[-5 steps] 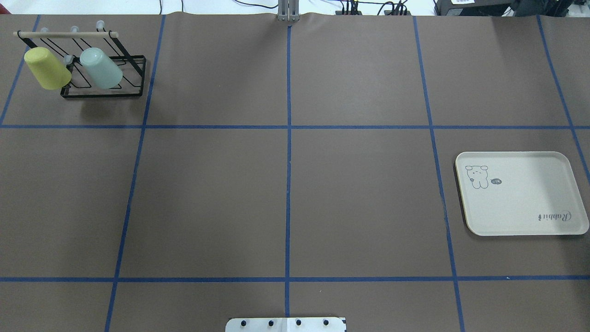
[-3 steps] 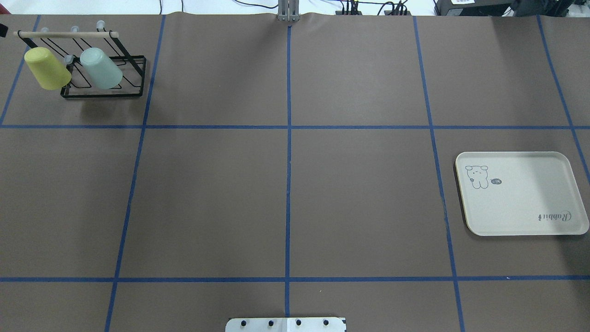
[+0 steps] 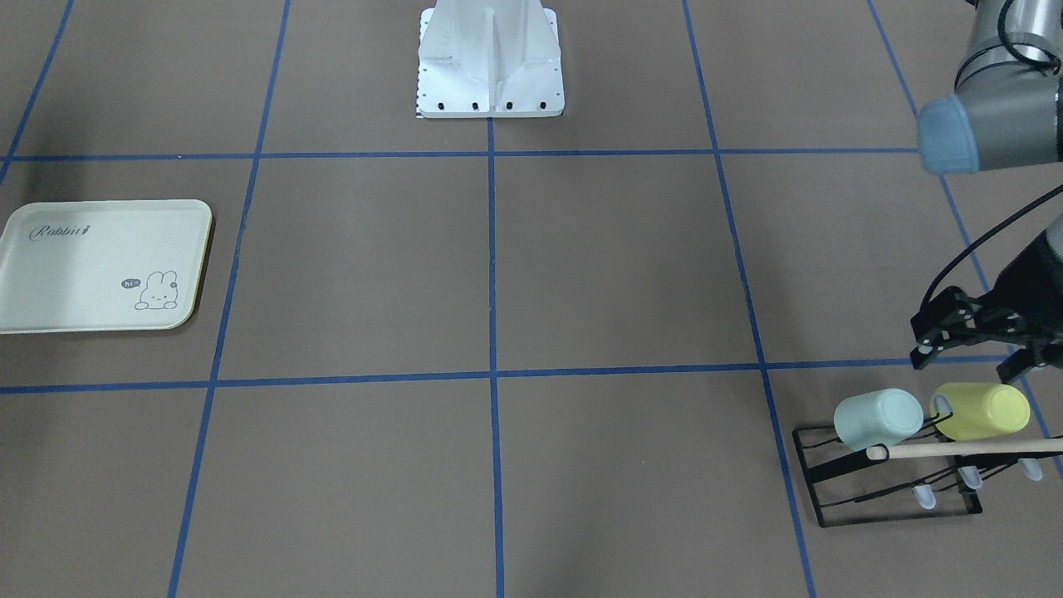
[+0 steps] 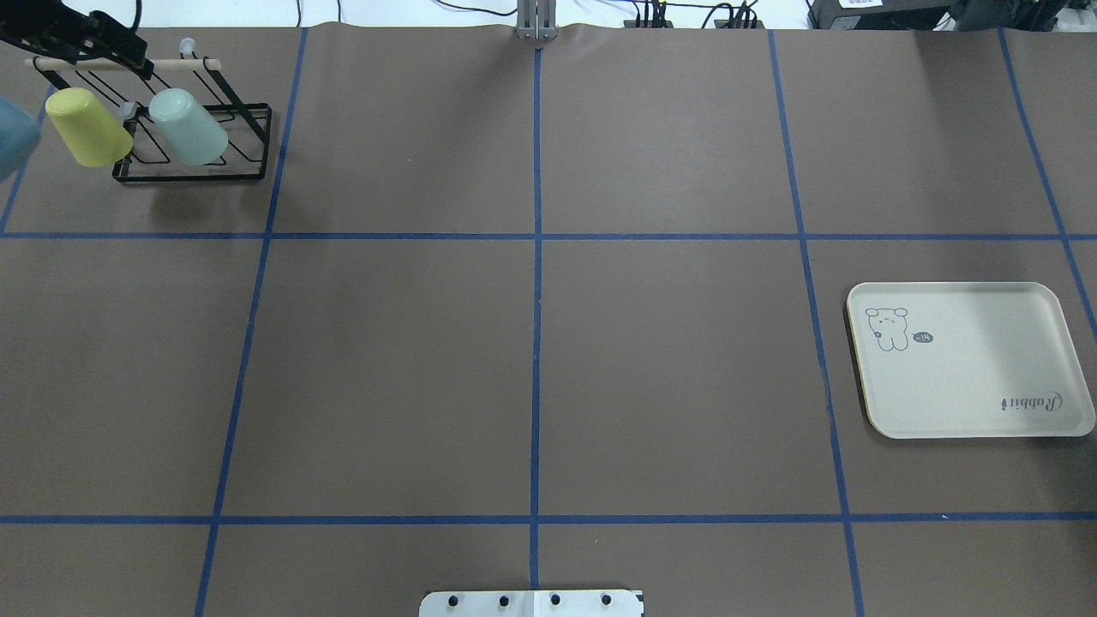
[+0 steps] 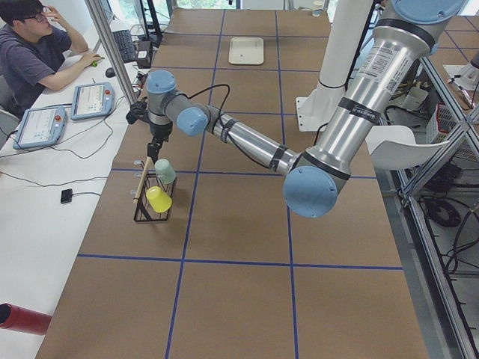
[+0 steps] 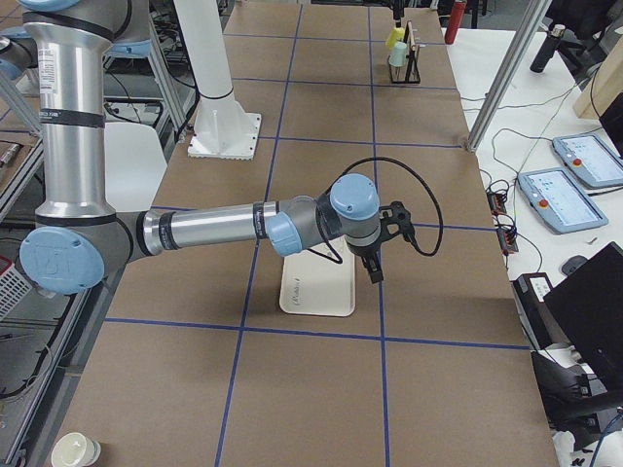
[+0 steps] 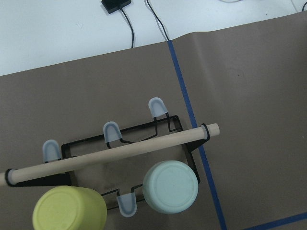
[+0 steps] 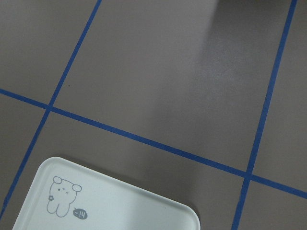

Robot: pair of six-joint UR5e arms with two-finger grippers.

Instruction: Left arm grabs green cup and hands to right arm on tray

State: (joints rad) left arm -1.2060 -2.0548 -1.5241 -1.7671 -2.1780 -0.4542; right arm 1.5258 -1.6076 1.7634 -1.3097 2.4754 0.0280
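Observation:
The pale mint-green cup (image 4: 188, 128) hangs mouth-down on the black wire rack (image 4: 248, 176) at the table's far left, beside a yellow-green cup (image 4: 86, 128). It also shows in the front view (image 3: 876, 418) and the left wrist view (image 7: 170, 187). My left gripper (image 3: 970, 364) is open and empty, hovering above the rack, apart from both cups. The cream Rabbit tray (image 4: 968, 368) lies empty at the right. My right gripper (image 6: 375, 268) hangs beside the tray's edge (image 6: 316, 292); I cannot tell whether it is open.
A wooden rod (image 7: 110, 153) runs across the rack's top, above the cups. The robot's white base plate (image 4: 531, 604) sits at the near middle edge. Blue tape lines grid the brown table. An operator (image 5: 34, 45) sits beyond the table's far edge.
My left arm and gripper have come into the overhead view at the top left, over the rack. The cups, rack and tray have not moved.

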